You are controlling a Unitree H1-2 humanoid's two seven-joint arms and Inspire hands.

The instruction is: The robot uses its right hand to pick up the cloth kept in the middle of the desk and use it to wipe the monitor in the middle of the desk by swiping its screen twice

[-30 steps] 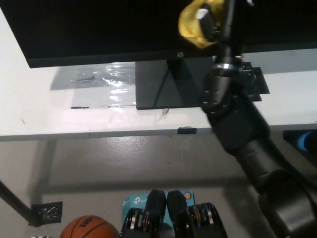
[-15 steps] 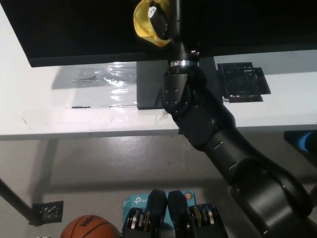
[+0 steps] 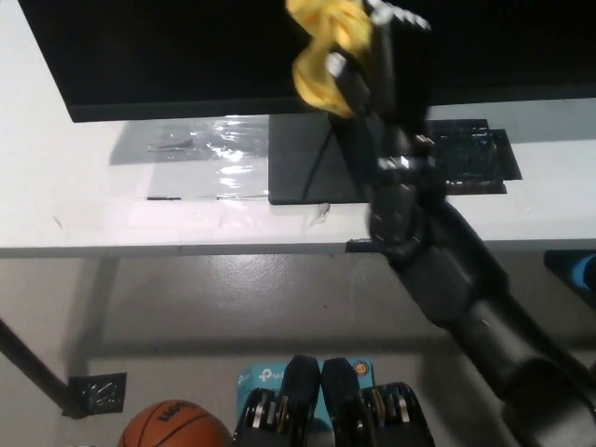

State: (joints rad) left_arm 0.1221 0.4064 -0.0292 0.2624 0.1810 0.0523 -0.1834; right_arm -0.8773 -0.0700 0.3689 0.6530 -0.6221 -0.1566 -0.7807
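The black monitor (image 3: 186,56) fills the top of the head view, its dark screen facing me, its stand base (image 3: 303,168) on the white desk (image 3: 112,223). My black right hand (image 3: 368,56) is raised against the lower middle of the screen, shut on a crumpled yellow cloth (image 3: 321,51) that presses on the glass. The black forearm runs down to the lower right. My left hand is not in view.
A clear plastic sheet (image 3: 200,144) lies on the desk left of the stand. A dark grid-patterned pad (image 3: 470,154) sits right of it. Below the desk edge are grey floor, an orange basketball (image 3: 172,428), a teal box (image 3: 256,377) and a blue object (image 3: 582,270).
The right hand with the yellow cloth swept left across the screen, then came back to the right. The whole picture has shifted slightly, so the camera moved too.
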